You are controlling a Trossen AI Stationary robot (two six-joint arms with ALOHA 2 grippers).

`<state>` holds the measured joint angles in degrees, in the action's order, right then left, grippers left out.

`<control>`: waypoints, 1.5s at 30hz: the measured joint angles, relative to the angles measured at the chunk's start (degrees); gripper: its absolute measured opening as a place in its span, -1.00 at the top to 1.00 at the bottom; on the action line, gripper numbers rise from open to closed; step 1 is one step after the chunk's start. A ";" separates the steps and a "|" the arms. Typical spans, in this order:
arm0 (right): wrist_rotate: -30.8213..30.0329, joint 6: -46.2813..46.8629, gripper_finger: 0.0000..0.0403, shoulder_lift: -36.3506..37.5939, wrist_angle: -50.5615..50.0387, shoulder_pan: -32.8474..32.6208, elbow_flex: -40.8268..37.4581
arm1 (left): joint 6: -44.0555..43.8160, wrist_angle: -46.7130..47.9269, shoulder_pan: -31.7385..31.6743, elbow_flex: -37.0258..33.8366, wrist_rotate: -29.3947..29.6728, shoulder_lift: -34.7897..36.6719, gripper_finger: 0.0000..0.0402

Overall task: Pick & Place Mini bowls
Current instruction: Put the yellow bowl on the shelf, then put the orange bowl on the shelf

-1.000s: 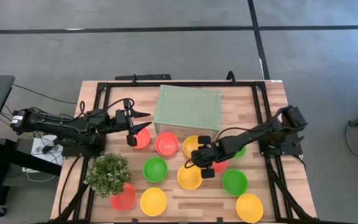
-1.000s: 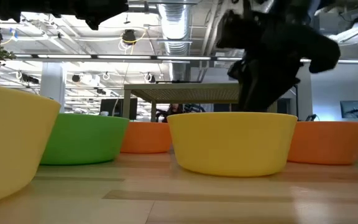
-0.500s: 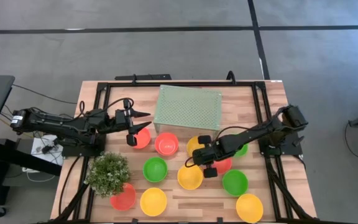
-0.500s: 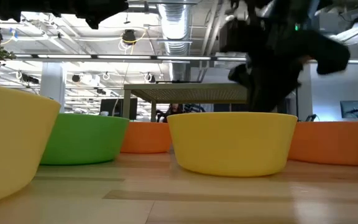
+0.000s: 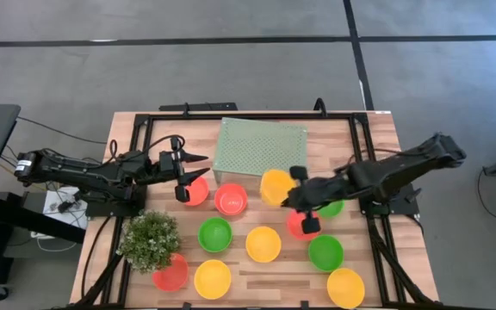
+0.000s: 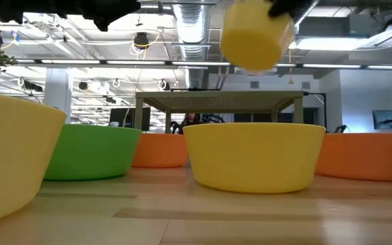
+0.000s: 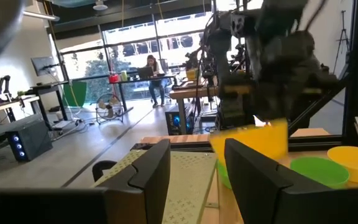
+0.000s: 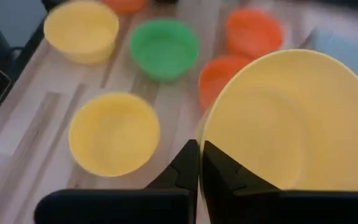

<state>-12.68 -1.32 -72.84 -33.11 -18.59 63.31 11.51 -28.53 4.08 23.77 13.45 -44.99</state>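
My right gripper (image 5: pixel 293 195) is shut on a yellow mini bowl (image 5: pixel 275 186), held in the air over the middle of the table. The low view shows this bowl (image 6: pixel 257 34) high above the others. Several red, green and yellow mini bowls stand on the table, among them a yellow one (image 5: pixel 263 244) and a red one (image 5: pixel 302 226). My left gripper (image 5: pixel 203 168) hovers open above the far edge of a red bowl (image 5: pixel 195 193) at the left. My right gripper pinches the yellow bowl's rim (image 8: pixel 202 138), with one finger inside the bowl and one outside. The bowl is lifted clear of the table and tilted, its hollow facing the wrist camera.
A pale green perforated rack (image 5: pixel 259 148) stands at the far middle. A bushy green plant (image 5: pixel 151 239) sits near the left front. A black frame (image 5: pixel 364 164) runs round the table. People and desks show in the room beyond.
My right gripper has risen from among the bowls and gone a little toward the far right, taking the yellow bowl with it. The bowl, which stood on the table, now hangs tilted and clear.
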 joint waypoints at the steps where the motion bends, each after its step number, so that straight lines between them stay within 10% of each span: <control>1: -2.30 -0.45 0.98 1.38 -0.33 0.40 0.00 | 0.00 -0.20 0.00 0.00 0.00 0.00 0.23; 9: -6.86 -0.68 0.99 3.37 -10.70 10.50 -0.04 | 0.04 -1.40 0.00 0.00 0.02 0.00 0.23; 19: 2.22 -7.66 0.99 -2.18 -11.54 20.46 -0.04 | 0.18 -2.32 0.00 0.02 0.02 0.00 0.23; 45: -3.86 -14.00 0.50 -3.01 -14.92 16.20 8.74 | -4.73 -2.42 6.13 3.76 1.57 -10.32 0.23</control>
<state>-16.53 -15.32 -75.85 -48.03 -2.40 72.05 6.78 -30.94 10.20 27.53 15.02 -55.32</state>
